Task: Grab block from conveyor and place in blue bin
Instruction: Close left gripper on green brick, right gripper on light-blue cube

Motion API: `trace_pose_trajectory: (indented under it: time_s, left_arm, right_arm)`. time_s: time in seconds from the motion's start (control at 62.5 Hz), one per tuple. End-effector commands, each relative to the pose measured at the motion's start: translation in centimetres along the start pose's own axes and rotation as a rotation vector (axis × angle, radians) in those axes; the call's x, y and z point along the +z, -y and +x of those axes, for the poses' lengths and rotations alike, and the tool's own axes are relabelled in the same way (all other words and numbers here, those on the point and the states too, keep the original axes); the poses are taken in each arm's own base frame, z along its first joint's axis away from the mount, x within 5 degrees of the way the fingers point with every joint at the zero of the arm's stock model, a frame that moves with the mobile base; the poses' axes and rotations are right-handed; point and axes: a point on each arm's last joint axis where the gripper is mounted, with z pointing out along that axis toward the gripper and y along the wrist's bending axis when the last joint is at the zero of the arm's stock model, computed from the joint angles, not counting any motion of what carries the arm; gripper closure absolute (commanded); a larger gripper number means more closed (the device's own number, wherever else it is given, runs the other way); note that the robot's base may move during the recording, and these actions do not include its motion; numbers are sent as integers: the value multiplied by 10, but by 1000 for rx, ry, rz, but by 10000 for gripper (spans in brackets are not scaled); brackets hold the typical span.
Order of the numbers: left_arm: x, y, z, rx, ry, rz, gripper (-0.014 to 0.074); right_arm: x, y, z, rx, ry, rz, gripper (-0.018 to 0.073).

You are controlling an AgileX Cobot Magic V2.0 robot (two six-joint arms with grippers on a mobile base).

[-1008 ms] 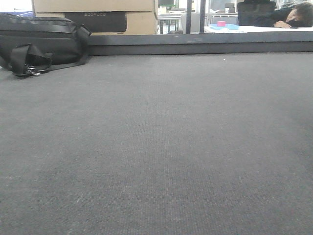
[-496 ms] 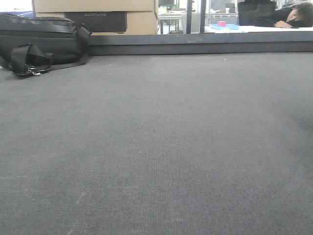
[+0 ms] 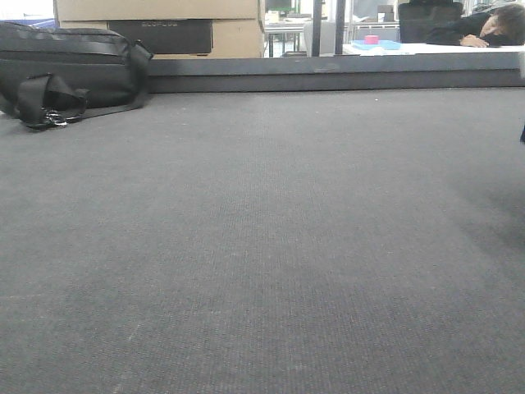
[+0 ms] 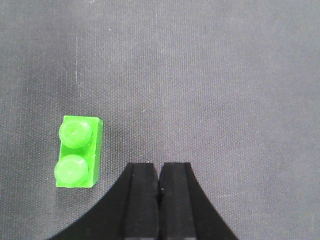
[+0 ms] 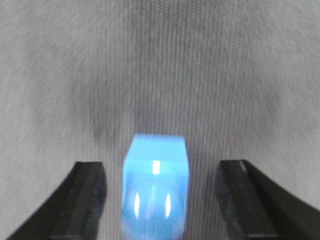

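- Front-facing view: black bag (image 3: 66, 70) upper left on grey belt (image 3: 262, 246).
- Left claw (image 4: 159, 177) closed, empty; green two-stud block (image 4: 78, 151) lower left.
- Right claw (image 5: 161, 172) spread wide, blurred blue block (image 5: 156, 190) between.

Faint raised lettering on the black case (image 3: 160, 35) among the cardboard boxes (image 3: 156, 8) — too blurred to read. No other text, label or number legible.
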Motion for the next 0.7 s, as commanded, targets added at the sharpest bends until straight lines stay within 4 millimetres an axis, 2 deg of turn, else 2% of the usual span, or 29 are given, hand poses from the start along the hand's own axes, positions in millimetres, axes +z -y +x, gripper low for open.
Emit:
trace_pose_trajectory:
  time_s: [0.0, 0.096, 0.176, 0.272, 0.4, 0.512, 0.688]
  left_arm:
    - [-2, 0, -3, -49, 20, 8, 708]
    - [-2, 0, -3, -123, 19, 7, 708]
    - [-2, 0, -3, -152, 23, 7, 708]
    - [-2, 0, -2, -170, 10, 5, 708]
    - [1, -2, 1, -171, -108, -13, 708]
    - [3, -7, -5, -160, -189, -50, 708]
    - [19, -11, -16, -31, -286, -72, 708]
  right_arm:
    - [6, 2, -2, 3, -7, 11, 242]
    - [6, 2, -2, 3, -4, 11, 248]
    - [6, 3, -2, -2, -8, 17, 295]
    - [6, 4, 0, -13, -34, 32, 440]
    - [4, 4, 3, -14, -56, 33, 726]
    - [-7, 3, 2, -18, -13, 32, 715]
    - [-44, -2, 1, -19, 121, 15, 715]
